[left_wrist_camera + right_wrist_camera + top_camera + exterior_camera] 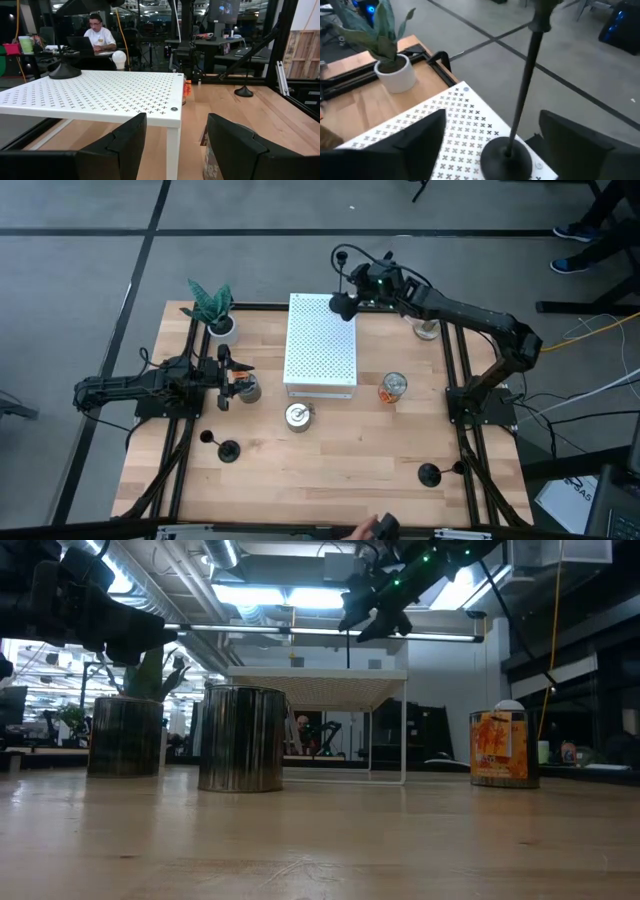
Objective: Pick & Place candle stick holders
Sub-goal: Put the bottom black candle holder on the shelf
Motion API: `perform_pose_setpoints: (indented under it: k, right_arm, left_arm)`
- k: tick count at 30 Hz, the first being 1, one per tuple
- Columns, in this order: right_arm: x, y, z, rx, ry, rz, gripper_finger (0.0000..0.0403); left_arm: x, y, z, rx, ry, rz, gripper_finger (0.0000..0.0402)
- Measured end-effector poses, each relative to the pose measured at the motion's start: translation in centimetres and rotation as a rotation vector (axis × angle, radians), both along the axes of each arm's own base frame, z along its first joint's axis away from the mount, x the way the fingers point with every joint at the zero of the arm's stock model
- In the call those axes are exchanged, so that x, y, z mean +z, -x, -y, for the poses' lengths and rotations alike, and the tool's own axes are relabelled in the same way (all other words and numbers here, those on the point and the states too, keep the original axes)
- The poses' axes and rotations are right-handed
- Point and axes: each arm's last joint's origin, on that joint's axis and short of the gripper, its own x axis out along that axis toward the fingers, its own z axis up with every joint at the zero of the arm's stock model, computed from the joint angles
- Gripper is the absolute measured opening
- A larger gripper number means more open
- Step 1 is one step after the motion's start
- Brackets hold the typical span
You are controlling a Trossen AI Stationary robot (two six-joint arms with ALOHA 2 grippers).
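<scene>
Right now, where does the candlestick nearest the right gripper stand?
That candlestick stands upright on the white perforated stand's far right corner, between the right gripper's open fingers.

Candlestick (522, 100) cup cut off by the right wrist view's edge

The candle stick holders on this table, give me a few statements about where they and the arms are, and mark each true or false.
1. One candle stick holder stands upright on a corner of the white perforated shelf. True.
2. The right gripper has its jaws clamped on that holder's stem. False: the jaws stand open on either side of the base, apart from the stem.
3. Two more candle stick holders stand on the wooden table, one near the front left and one near the front right. True.
4. The left gripper carries a candle stick holder. False: nothing shows between its jaws.
5. The potted plant sits on the shelf. False: it stands on the table beside the shelf.
</scene>
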Motion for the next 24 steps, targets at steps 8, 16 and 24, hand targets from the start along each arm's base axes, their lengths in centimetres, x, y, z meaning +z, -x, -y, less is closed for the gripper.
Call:
perform_pose_setpoints:
  k: [8,16,24]
  right_arm:
    - [0.3,0.4,-1.9,0.01,-0.047,-0.041,0.0384]
    - [1.9,0.6,-6.3,0.022,0.014,-0.071,0.0385]
    - [2.6,1.1,-10.3,0.142,0.006,-0.113,0.0385]
  left_arm:
    - [0.0,0.0,0.0,0.0,0.0,-0.001,0.0207]
    - [0.0,0.0,0.0,0.0,0.0,0.0,0.0207]
    - [0.0,0.0,0.0,0.0,0.0,0.0,0.0207]
